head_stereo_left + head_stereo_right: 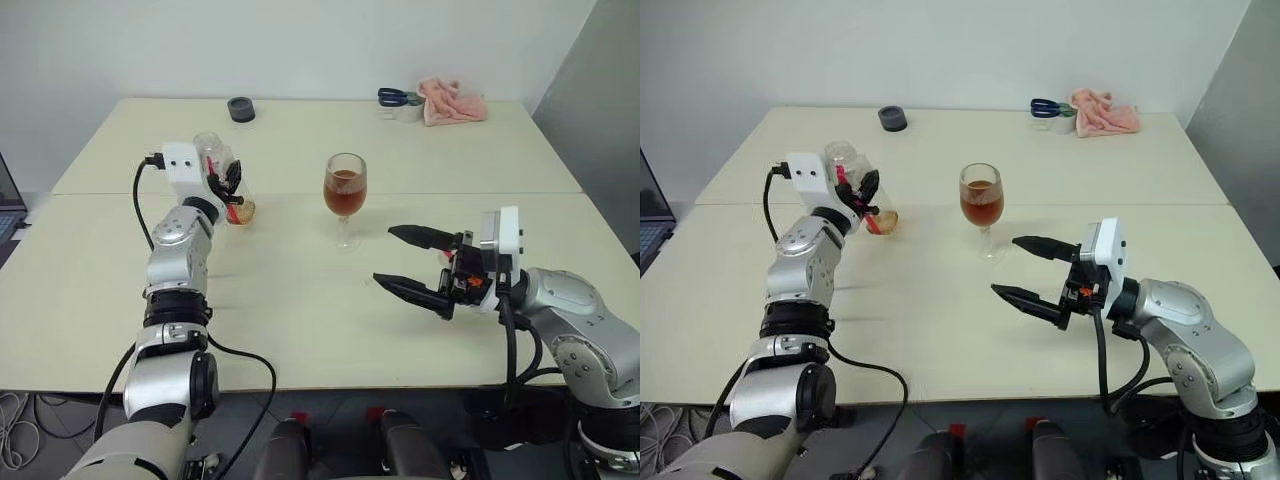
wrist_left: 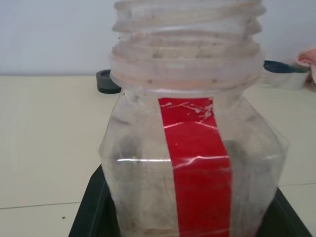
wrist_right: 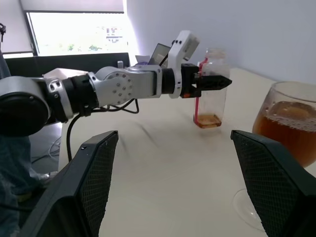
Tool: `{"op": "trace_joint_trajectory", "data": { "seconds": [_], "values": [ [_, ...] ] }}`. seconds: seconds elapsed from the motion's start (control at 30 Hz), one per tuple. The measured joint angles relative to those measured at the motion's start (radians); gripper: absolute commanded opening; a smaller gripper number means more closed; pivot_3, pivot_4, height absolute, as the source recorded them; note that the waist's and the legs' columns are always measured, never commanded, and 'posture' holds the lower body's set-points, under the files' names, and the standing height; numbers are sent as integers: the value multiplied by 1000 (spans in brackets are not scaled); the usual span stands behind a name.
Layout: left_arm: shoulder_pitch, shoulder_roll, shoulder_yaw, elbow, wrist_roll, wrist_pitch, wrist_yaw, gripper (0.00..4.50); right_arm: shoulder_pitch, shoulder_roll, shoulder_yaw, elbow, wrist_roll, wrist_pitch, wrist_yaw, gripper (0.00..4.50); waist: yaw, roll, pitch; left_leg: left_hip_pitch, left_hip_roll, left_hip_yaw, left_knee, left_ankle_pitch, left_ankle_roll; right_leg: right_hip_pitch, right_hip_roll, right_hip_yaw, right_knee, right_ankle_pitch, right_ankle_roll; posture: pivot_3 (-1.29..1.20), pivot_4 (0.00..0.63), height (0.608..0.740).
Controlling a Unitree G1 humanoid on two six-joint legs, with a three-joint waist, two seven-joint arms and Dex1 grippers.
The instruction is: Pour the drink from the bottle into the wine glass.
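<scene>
The bottle point(image 1: 222, 178) stands upright at the left of the table, its base at or just above the tabletop. My left gripper point(image 1: 232, 186) is shut on its body. The bottle's threaded neck point(image 2: 186, 44) is uncapped, a red strip runs down its side, and only a little amber drink point(image 3: 209, 120) lies at its bottom. The wine glass point(image 1: 345, 190) stands in the middle of the table, about half full of the amber drink point(image 1: 981, 207). My right gripper point(image 1: 383, 256) hangs open to the right of the glass and nearer me, pointing left, with nothing between its fingers.
At the table's far edge lie a dark tape roll point(image 1: 241, 109), blue-handled scissors point(image 1: 398, 97) and a pink cloth point(image 1: 452, 101). A laptop point(image 1: 8, 205) shows at the left edge. The table point(image 1: 300, 320) is two cream tops joined by a seam.
</scene>
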Motion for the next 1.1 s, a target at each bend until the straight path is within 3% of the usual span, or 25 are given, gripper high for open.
{"op": "trace_joint_trajectory", "data": {
  "seconds": [0.33,0.6,0.67,0.87,0.97,1.1],
  "values": [
    [39,-13,-41,63,30,-128,-15,1706,-23,33,6,22,-2,-1,-61,3900,5,0,0,0,0,1,0,0,0,0,0,0,0,0,0,0,150,740],
    [61,-16,-47,99,45,-154,-6,4237,-23,43,6,22,-12,-1,-94,3900,5,0,-1,0,0,0,0,0,0,0,0,0,-1,0,0,0,150,740],
    [83,-18,-47,82,44,-140,0,4469,-20,42,6,21,-15,0,-98,3900,5,0,-1,0,0,1,0,0,0,0,0,0,-1,0,0,0,150,740],
    [319,-26,-46,-248,16,16,32,4469,137,8,0,-22,-43,6,-142,3900,5,-1,-1,1,3,-1,-2,0,0,0,-1,3,-1,0,0,0,150,740],
    [509,-49,-39,-484,-20,145,67,4469,226,-1,-15,-40,-113,51,-250,3900,6,-1,-2,2,4,-1,-3,0,0,0,-2,5,-1,0,0,0,150,740],
    [726,-82,-39,-777,-10,281,155,4469,261,82,-58,-47,-204,118,-469,3900,7,-2,-3,5,4,-1,-5,0,0,2,-1,5,-1,0,0,0,150,740]
  ]
}}
